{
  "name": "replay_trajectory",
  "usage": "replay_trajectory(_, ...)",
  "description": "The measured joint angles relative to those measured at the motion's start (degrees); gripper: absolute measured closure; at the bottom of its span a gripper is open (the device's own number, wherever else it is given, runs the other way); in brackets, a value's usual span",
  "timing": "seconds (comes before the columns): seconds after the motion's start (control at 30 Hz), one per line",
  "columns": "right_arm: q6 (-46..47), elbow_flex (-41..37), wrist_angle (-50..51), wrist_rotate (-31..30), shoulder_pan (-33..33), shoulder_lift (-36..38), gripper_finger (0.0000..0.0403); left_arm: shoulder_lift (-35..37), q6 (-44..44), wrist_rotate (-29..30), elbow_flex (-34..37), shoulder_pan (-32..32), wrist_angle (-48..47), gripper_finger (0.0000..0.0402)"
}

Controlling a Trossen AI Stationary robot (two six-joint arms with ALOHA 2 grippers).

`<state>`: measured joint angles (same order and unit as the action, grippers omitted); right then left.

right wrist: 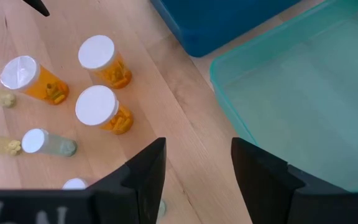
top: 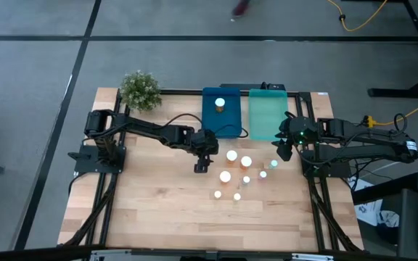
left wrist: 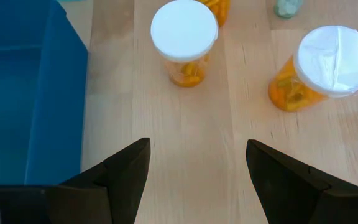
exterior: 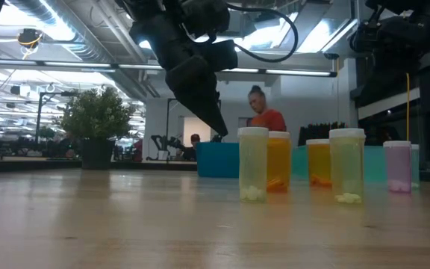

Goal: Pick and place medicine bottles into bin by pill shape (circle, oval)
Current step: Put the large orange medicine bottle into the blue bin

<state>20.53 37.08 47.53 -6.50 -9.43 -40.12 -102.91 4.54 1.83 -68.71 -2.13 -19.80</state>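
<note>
Hovering over the butcher-block desk (top: pixel 158 196), our left claw (top: pixel 202 165) hangs spread and empty just beside the dark blue tray (top: pixel 221 112), its fingers aimed past the tray's corner toward the amber bottles (left wrist: pixel 185 43). One amber bottle (top: pixel 220 104) already stands in that tray; the teal tray (top: pixel 268 114) beside it looks empty. The remaining bottles — white-capped, amber and pale — cluster upright in the open space between our two arms, in front of the trays.

We judge the step in hand to be the reach for the next bottle. To do it well, we would centre the nearest white cap (left wrist: pixel 184 29) between the fingers before descending, come down straight, and close on the body below the cap; the neighbouring amber bottle (left wrist: pixel 328 65) stands apart enough that a clean approach should not tip it. The pills show through the walls, so shape — circle or oval — should be read before choosing a tray.

Our right claw (top: pixel 284 150) waits, also parted and holding nothing, at the near edge of the teal tray.

A small potted plant (top: pixel 140 90) sits at the desk's far left corner. Beyond, the low camera shows a bright workshop with ceiling strip lights and a person in a red top (exterior: pixel 263 112) behind the bottles.
</note>
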Motion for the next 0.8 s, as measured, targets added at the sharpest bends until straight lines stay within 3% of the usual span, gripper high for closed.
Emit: replay_trajectory(0.8, 0.0, 0.0, 0.0, 0.0, 0.0, 0.0, 0.022, -0.1, -0.1, 0.0, 0.0, 3.1, 3.1, 0.0145)
